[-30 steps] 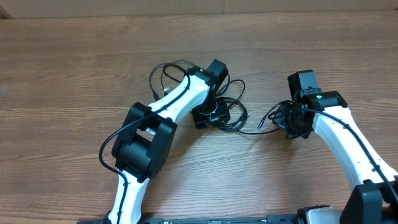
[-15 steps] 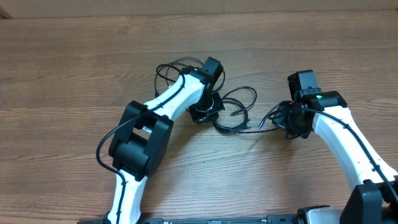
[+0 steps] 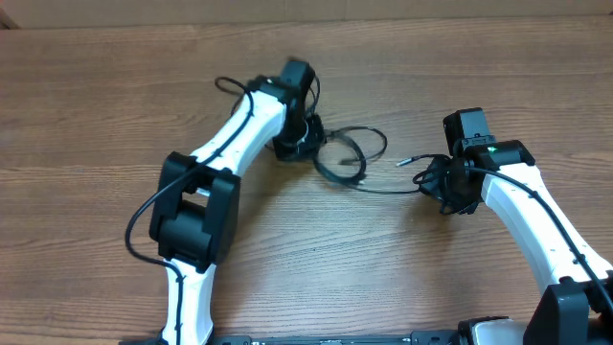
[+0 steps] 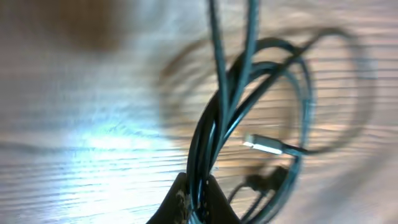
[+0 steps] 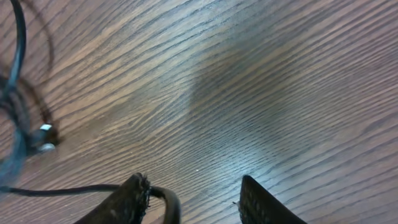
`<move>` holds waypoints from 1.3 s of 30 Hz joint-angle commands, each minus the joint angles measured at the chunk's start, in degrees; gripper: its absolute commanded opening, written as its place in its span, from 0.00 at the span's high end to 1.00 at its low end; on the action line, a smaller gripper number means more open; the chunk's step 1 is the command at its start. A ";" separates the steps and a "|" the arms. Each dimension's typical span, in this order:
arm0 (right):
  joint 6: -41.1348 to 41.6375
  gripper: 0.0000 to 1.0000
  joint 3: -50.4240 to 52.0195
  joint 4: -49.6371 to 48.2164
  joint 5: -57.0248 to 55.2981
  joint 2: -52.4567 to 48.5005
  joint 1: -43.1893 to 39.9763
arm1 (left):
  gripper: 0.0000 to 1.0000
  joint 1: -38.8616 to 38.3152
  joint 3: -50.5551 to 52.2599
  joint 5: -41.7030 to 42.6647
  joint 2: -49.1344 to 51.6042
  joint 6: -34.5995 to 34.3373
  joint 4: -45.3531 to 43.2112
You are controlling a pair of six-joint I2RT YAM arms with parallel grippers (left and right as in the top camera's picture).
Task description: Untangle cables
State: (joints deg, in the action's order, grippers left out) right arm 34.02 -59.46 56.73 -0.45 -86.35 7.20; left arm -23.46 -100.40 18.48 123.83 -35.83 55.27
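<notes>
Nearest me, the right pincer [image 5: 193,186] stands open over the wooden tabletop [image 3: 115,115], one strand of the cables [image 4: 211,134] curling by one finger. Beyond it, the thin black cables lie looped mid-tabletop between the arms, a metal-tipped plug [image 4: 264,145] among them. Farthest off, the left pincer [image 4: 194,198] is clamped on a bundle of their strands.

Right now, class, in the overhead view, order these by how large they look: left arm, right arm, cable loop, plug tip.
1. left arm and right arm: alike, so unranked; the right one runs out of frame.
2. cable loop
3. plug tip, smallest by far
</notes>
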 commanded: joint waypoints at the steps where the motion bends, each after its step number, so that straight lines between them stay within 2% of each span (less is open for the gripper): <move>1: -0.11 0.54 -0.50 -0.02 -0.48 0.15 -0.17 | 0.96 -0.17 -3.91 1.07 -6.12 8.15 0.00; 6: -3.21 0.50 -0.50 -1.09 2.73 0.15 -0.17 | 0.96 0.09 -4.15 1.07 -10.10 10.19 -0.94; 9: -3.87 0.43 -0.50 -1.11 4.11 0.15 -0.17 | 0.96 0.50 -4.15 1.07 -12.17 10.19 -1.42; 11: -9.20 0.31 -0.50 -2.16 9.73 0.15 -0.17 | 0.96 0.92 -4.15 1.05 -13.20 10.16 -1.75; 13: -19.43 0.09 -0.50 -3.56 20.96 0.15 -0.17 | 0.96 1.40 -4.15 1.03 -13.97 10.14 -2.01; 15: -26.69 0.00 -0.50 -3.69 30.14 0.15 -0.17 | 0.96 1.95 -4.15 1.05 -14.12 10.12 -2.16; 18: -28.52 0.00 -0.50 -4.00 33.35 0.15 -0.17 | 0.96 2.86 -4.15 1.09 -14.12 9.68 -2.16; 24: -27.78 0.00 -0.50 -4.63 28.92 0.15 -0.17 | 0.96 6.91 -5.99 0.87 -14.14 9.70 -1.79; 28: -17.66 0.00 -0.50 -4.09 16.55 0.15 -0.17 | 0.96 11.06 -8.52 0.57 -14.14 9.70 -0.24; 32: -11.21 0.00 -0.50 -2.99 8.26 0.15 -0.20 | 0.96 14.67 -10.19 0.57 -14.14 9.73 1.33; 39: -8.02 0.00 -0.50 -2.27 4.15 0.15 -0.20 | 0.96 18.40 -10.47 2.34 -14.47 10.47 3.93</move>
State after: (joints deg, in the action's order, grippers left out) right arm 23.07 -59.46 54.72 7.55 -86.35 7.16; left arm -5.37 -109.16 18.48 111.53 -26.89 58.59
